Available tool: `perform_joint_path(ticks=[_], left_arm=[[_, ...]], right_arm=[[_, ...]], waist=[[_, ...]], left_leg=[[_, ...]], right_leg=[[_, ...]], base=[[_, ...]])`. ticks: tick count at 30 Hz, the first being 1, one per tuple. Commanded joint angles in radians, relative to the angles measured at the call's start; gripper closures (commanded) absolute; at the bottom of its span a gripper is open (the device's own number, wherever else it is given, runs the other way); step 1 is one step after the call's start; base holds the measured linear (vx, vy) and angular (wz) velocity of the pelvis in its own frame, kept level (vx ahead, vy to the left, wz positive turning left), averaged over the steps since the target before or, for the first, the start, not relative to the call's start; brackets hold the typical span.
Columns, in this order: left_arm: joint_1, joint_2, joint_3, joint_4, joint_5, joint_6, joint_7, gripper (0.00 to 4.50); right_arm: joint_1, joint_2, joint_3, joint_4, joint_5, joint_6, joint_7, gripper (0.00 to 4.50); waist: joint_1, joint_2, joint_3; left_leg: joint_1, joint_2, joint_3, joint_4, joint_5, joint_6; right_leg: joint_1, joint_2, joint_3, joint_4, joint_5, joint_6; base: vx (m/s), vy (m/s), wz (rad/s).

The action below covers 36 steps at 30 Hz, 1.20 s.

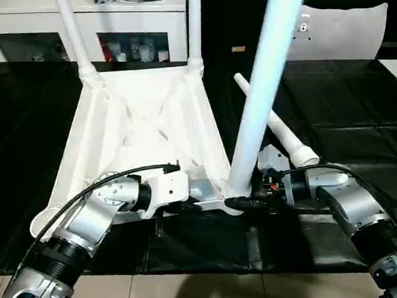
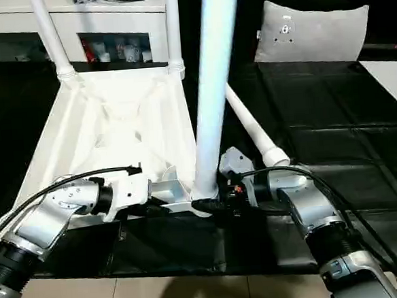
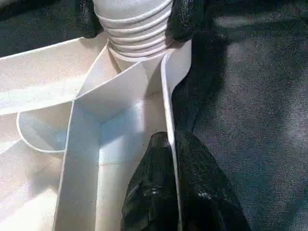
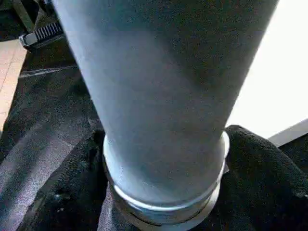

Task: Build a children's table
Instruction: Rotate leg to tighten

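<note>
On the black-sheeted desk [image 1: 359, 110], the white plastic children's table top [image 1: 142, 125] lies upside down, ribbed underside up. Two white tapered legs [image 1: 195, 26] stand in its far corner sockets. Third leg [image 1: 262, 83] upright in near right socket, threaded base visible. Left gripper [image 3: 168, 192] clamped together on the top's near rim wall. Right gripper [image 4: 163, 192] fingers [image 4: 72, 183] either side of that leg's base, spread around it. Fourth loose leg [image 1: 282, 133] lies on desk, right of top.
</note>
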State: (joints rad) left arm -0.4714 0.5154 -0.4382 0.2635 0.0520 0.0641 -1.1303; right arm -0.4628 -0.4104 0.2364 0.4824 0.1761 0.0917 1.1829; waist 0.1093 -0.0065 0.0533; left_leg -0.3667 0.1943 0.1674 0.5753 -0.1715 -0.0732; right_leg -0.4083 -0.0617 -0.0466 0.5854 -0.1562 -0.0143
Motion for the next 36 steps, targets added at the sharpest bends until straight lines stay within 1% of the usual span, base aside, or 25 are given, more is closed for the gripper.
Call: perform_joint_path(ticks=[1, 6, 13, 14, 17, 18, 19, 20, 21, 23, 24, 25, 27, 28, 29, 30, 31, 32, 33, 34, 35, 36], left_arm=[[-0.018, 0.004, -0.021, -0.004, 0.017, -0.034, -0.033, 4.50], [-0.019, 0.004, -0.022, -0.003, 0.018, -0.034, -0.036, 4.50], [-0.015, 0.005, -0.023, -0.003, 0.014, -0.030, -0.043, 4.50], [-0.014, 0.005, -0.023, -0.003, 0.014, -0.029, -0.044, 4.50], [-0.010, 0.004, -0.022, -0.008, 0.009, -0.021, -0.046, 4.50], [-0.008, 0.004, -0.021, -0.010, 0.009, -0.020, -0.047, 4.50], [-0.007, 0.004, -0.021, -0.012, 0.008, -0.018, -0.048, 4.50], [-0.006, 0.004, -0.020, -0.014, 0.007, -0.016, -0.049, 4.50], [-0.005, 0.003, -0.020, -0.015, 0.006, -0.014, -0.049, 4.50], [-0.005, 0.003, -0.019, -0.016, 0.006, -0.013, -0.050, 4.50], [-0.005, 0.003, -0.019, -0.016, 0.006, -0.011, -0.051, 4.50], [-0.006, 0.002, -0.019, -0.016, 0.006, -0.010, -0.052, 4.50], [-0.005, -0.003, -0.016, -0.018, 0.001, -0.002, -0.051, 4.50], [-0.004, -0.005, -0.014, -0.019, -0.002, 0.002, -0.049, 4.50], [-0.003, -0.006, -0.014, -0.019, -0.002, 0.002, -0.049, 4.50], [0.004, -0.012, -0.006, -0.026, -0.012, 0.018, -0.041, 4.50], [0.021, -0.030, 0.009, -0.050, -0.030, 0.063, -0.017, 4.50], [0.027, -0.039, 0.015, -0.059, -0.034, 0.083, -0.001, 4.50], [0.032, -0.047, 0.020, -0.068, -0.037, 0.102, 0.013, 4.50], [0.042, -0.062, 0.028, -0.084, -0.039, 0.132, 0.040, 4.50], [0.044, -0.068, 0.031, -0.088, -0.040, 0.142, 0.049, 4.50], [0.049, -0.078, 0.036, -0.095, -0.042, 0.159, 0.066, 4.50]], right_arm=[[0.006, -0.002, -0.019, -0.023, 0.011, 0.009, 0.003, 0.77], [0.013, -0.007, -0.019, -0.028, 0.015, 0.006, 0.006, 0.77], [0.034, -0.009, -0.015, -0.046, 0.029, 0.027, 0.024, 0.77], [0.036, -0.009, -0.014, -0.048, 0.030, 0.028, 0.024, 1.04], [0.049, -0.002, -0.013, -0.058, 0.041, 0.044, 0.023, 1.15], [0.053, 0.000, -0.013, -0.062, 0.042, 0.049, 0.022, 1.37], [0.058, 0.005, -0.014, -0.068, 0.048, 0.057, 0.021, 1.37], [0.061, 0.007, -0.015, -0.072, 0.052, 0.063, 0.021, 1.49], [0.064, 0.009, -0.016, -0.076, 0.055, 0.067, 0.020, 1.54], [0.069, 0.011, -0.016, -0.082, 0.056, 0.069, 0.017, 1.61], [0.072, 0.012, -0.016, -0.085, 0.054, 0.070, 0.016, 1.64], [0.073, 0.012, -0.016, -0.085, 0.054, 0.072, 0.016, 1.64], [0.079, 0.012, -0.015, -0.089, 0.055, 0.081, 0.019, 1.69], [0.082, 0.013, -0.014, -0.094, 0.056, 0.087, 0.021, 1.69], [0.083, 0.013, -0.014, -0.094, 0.057, 0.088, 0.021, 1.70], [0.092, 0.020, -0.014, -0.112, 0.062, 0.115, 0.007, 1.70], [0.103, 0.043, -0.015, -0.130, 0.056, 0.138, -0.046, 1.71], [0.101, 0.055, -0.019, -0.127, 0.047, 0.145, -0.081, 1.71], [0.099, 0.067, -0.022, -0.124, 0.038, 0.152, -0.115, 1.71], [0.095, 0.088, -0.028, -0.117, 0.020, 0.163, -0.177, 1.71], [0.091, 0.095, -0.032, -0.111, 0.016, 0.168, -0.194, 1.71], [0.085, 0.107, -0.037, -0.100, 0.011, 0.178, -0.224, 1.71]], waist=[[-0.001, 0.009, -0.071], [-0.001, 0.009, -0.072], [0.002, 0.008, -0.072], [0.003, 0.009, -0.072], [0.002, 0.008, -0.069], [0.003, 0.007, -0.068], [0.003, 0.007, -0.068], [0.003, 0.010, -0.065], [0.002, 0.009, -0.065], [0.002, 0.010, -0.064], [0.001, 0.005, -0.063], [0.001, 0.006, -0.063], [0.000, 0.005, -0.062], [-0.001, 0.002, -0.060], [0.000, 0.004, -0.061], [-0.001, 0.005, -0.058], [-0.002, 0.004, -0.058], [-0.002, 0.004, -0.058], [-0.007, 0.007, -0.056], [-0.009, 0.011, -0.051], [-0.017, 0.008, -0.049], [-0.027, 0.006, -0.046]], left_leg=[[0.014, 0.031, 0.000, -0.059, -0.222, 0.024], [0.013, 0.031, -0.001, -0.058, -0.220, 0.023], [0.013, 0.032, -0.001, -0.058, -0.222, 0.025], [0.014, 0.032, -0.001, -0.058, -0.225, 0.025], [0.015, 0.032, -0.001, -0.060, -0.253, 0.017], [0.015, 0.031, -0.001, -0.059, -0.258, 0.015], [0.015, 0.031, -0.002, -0.060, -0.260, 0.014], [0.015, 0.032, -0.003, -0.061, -0.272, 0.012], [0.015, 0.032, -0.004, -0.062, -0.282, 0.009], [0.016, 0.032, -0.005, -0.062, -0.295, 0.006], [0.015, 0.032, -0.005, -0.063, -0.297, 0.006], [0.016, 0.031, -0.005, -0.063, -0.297, 0.006], [0.015, 0.032, -0.005, -0.063, -0.297, 0.007], [0.015, 0.031, -0.004, -0.063, -0.296, 0.008], [0.015, 0.031, -0.005, -0.063, -0.291, 0.010], [0.014, 0.031, -0.004, -0.064, -0.288, 0.011], [0.012, 0.031, -0.005, -0.064, -0.285, 0.010], [0.012, 0.032, -0.005, -0.066, -0.281, 0.008], [0.011, 0.032, -0.006, -0.067, -0.290, 0.003], [0.012, 0.030, -0.007, -0.069, -0.305, -0.001], [0.013, 0.028, -0.008, -0.069, -0.340, -0.010], [0.012, 0.024, -0.011, -0.072, -0.368, -0.018]], right_leg=[[0.053, -0.063, 0.033, -0.051, -0.200, -0.216], [0.054, -0.064, 0.033, -0.049, -0.189, -0.220], [0.055, -0.064, 0.032, -0.048, -0.184, -0.222], [0.054, -0.063, 0.032, -0.048, -0.188, -0.222], [0.051, -0.065, 0.033, -0.054, -0.245, -0.210], [0.051, -0.065, 0.034, -0.055, -0.261, -0.204], [0.051, -0.066, 0.034, -0.055, -0.267, -0.202], [0.049, -0.066, 0.034, -0.057, -0.285, -0.197], [0.049, -0.065, 0.034, -0.058, -0.299, -0.192], [0.046, -0.066, 0.035, -0.060, -0.317, -0.186], [0.046, -0.065, 0.034, -0.061, -0.321, -0.183], [0.046, -0.066, 0.034, -0.060, -0.324, -0.183], [0.045, -0.066, 0.035, -0.061, -0.335, -0.178], [0.044, -0.066, 0.035, -0.062, -0.336, -0.176], [0.045, -0.066, 0.036, -0.061, -0.334, -0.176], [0.044, -0.065, 0.036, -0.061, -0.334, -0.175], [0.045, -0.066, 0.037, -0.060, -0.330, -0.175], [0.045, -0.067, 0.037, -0.060, -0.325, -0.175], [0.044, -0.065, 0.037, -0.060, -0.330, -0.175], [0.040, -0.065, 0.036, -0.063, -0.352, -0.172], [0.038, -0.063, 0.034, -0.068, -0.405, -0.160], [0.040, -0.063, 0.031, -0.073, -0.461, -0.143]], base=[[0.000, 0.000, 0.00], [0.000, 0.000, 0.00], [0.000, 0.000, 0.00], [0.000, 0.000, 0.00], [0.000, 0.000, 0.00], [0.000, 0.000, 0.00], [0.000, 0.000, 0.00], [0.000, 0.000, 0.00], [0.000, 0.000, 0.00], [0.000, 0.000, 0.00], [0.000, 0.000, 0.00], [0.000, 0.000, 0.00], [0.000, 0.000, 0.00], [0.000, 0.000, 0.00], [0.000, 0.000, 0.00], [0.000, 0.000, 0.00], [0.000, 0.000, 0.00], [0.000, 0.000, 0.00], [0.000, 0.000, 0.00], [0.000, 0.000, 0.00], [0.000, 0.000, 0.00], [0.000, 0.000, 0.00]])
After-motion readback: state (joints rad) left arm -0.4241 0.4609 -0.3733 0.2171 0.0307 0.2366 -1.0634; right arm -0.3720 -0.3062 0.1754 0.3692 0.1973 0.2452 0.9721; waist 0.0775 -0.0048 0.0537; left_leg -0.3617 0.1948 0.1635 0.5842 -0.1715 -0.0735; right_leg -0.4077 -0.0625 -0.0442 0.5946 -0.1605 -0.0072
